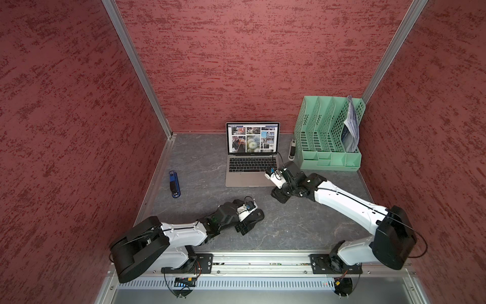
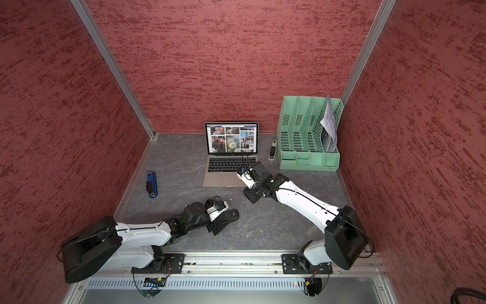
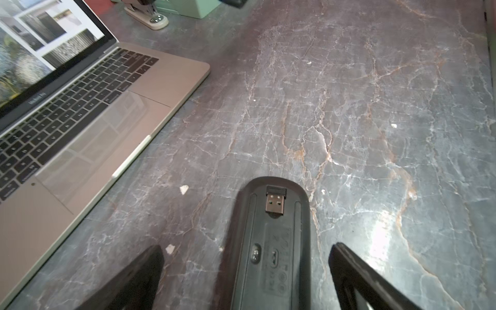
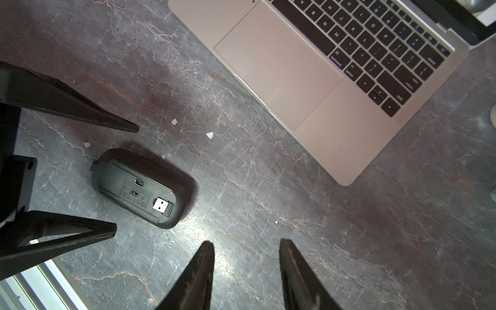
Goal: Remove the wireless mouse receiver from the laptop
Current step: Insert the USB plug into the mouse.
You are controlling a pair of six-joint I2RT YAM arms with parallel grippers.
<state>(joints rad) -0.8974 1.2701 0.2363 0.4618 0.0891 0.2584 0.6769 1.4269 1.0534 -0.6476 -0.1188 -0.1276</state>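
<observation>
The wireless mouse receiver point(image 3: 275, 200) point(image 4: 163, 206), a small black cap with a metal plug, lies in a recess on the underside of the black mouse point(image 3: 271, 263) point(image 4: 128, 185) point(image 1: 257, 214). The mouse lies upside down on the table, in front of the laptop point(image 1: 249, 176) point(image 2: 223, 179) point(image 3: 80, 139) point(image 4: 281, 67). My left gripper point(image 3: 248, 247) point(image 1: 248, 219) is open, its fingers on either side of the mouse and clear of it. My right gripper point(image 4: 247, 243) point(image 1: 279, 196) hangs over bare table by the laptop's front right corner, jaws apart with nothing between them.
A green file organizer point(image 1: 328, 136) with papers stands at the back right, with a stapler point(image 1: 291, 150) point(image 3: 150, 16) beside it. A blue-and-black gadget point(image 1: 174, 184) lies left of the laptop. Red walls close in three sides.
</observation>
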